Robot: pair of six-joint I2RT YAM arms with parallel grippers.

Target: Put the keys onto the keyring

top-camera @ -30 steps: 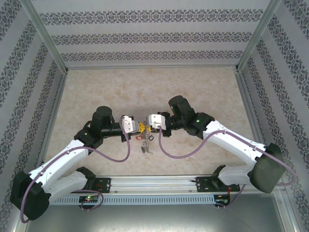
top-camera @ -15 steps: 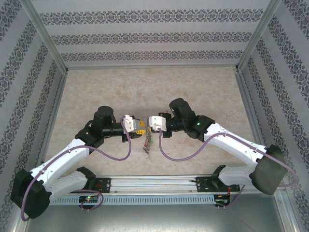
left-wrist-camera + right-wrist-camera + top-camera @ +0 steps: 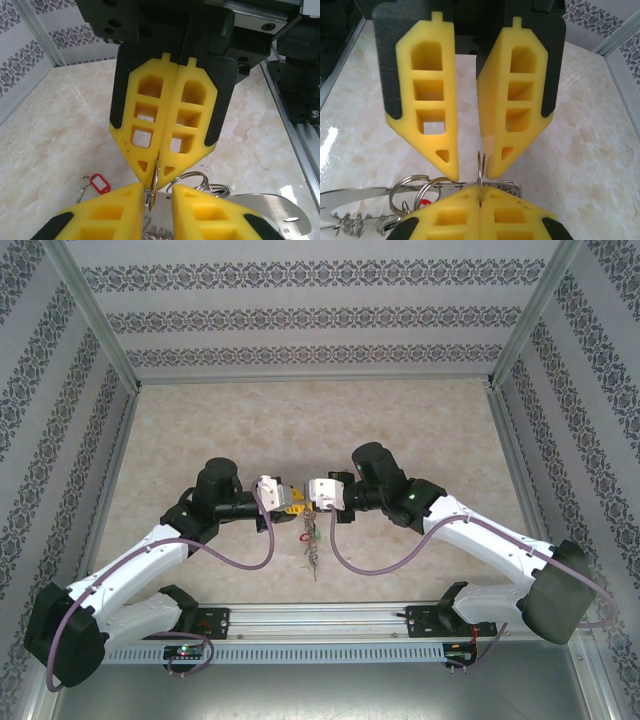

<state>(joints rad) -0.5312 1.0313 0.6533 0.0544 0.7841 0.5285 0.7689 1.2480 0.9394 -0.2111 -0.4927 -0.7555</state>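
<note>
Top external: both arms reach to the middle of the frame and the end effectors meet tip to tip above the beige marbled surface (image 3: 400, 430). The left end effector (image 3: 292, 504) comes in from the left and the right end effector (image 3: 309, 500) from the right. The keyring (image 3: 311, 540) hangs as a thin bunch just below their tips, with red and green tags near its top. Jaw states are too small to read here.

Left wrist: the left end effector (image 3: 158, 187) is at the bottom edge with its yellow fingers (image 3: 100, 215) a little apart. A small metal ring (image 3: 155, 175) stands edge-on in the gap. I cannot tell whether either pad touches it. The right end effector (image 3: 156, 169) points down from the top with its fingers pressed together, pinching the top of that ring. Several split rings (image 3: 195, 179) sit just right of centre, above a flat silvery metal piece (image 3: 260, 212). A red-tagged key (image 3: 99, 182) is at lower left; I cannot tell whether it hangs or lies.

Right wrist: the right end effector (image 3: 480, 190) is at the bottom, jaws closed on the small metal ring (image 3: 481, 162), which sticks up from its tips. The left end effector (image 3: 472, 174) comes from the top, narrowly open, its tips on either side of the ring. The ring is nearer the right-hand tip. Split rings (image 3: 415, 187) and chain links (image 3: 355, 222) trail off to the lower left.
</note>
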